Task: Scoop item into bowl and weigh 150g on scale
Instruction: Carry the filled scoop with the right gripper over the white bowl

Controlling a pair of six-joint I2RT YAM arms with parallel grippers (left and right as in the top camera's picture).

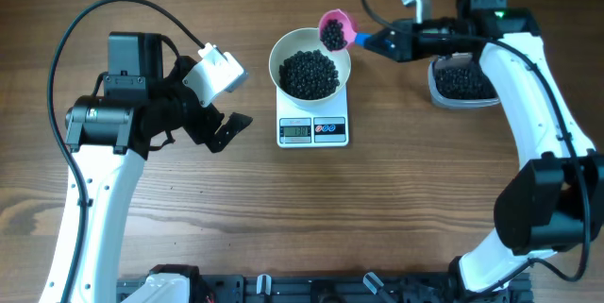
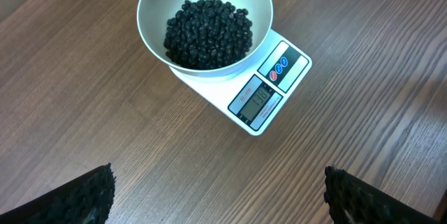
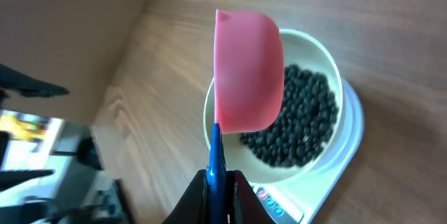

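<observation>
The bowl [image 1: 279,61] sits centred on the scale [image 1: 312,130], so that anything added registers on the display at the scale's 6 o'clock edge; the digits are too small to read. A heap of beans [image 1: 309,74] already covers the bowl floor. The right claw [image 1: 377,41] is clamped tight on the blue handle [image 3: 216,155] of a pink scoop [image 1: 335,31], which hangs over the bowl rim at 1 o'clock, carrying beans – a position that lets them drop inside the bowl rather than onto the desk [image 1: 189,227]. The supply tub [image 1: 462,105] stands at 3 o'clock from the bowl, within short reach of that arm. The left claw [image 2: 223,206] hangs at 9 o'clock from the scale, jaws fully spread, holding and touching nothing – apparently parked clear of the pour.
</observation>
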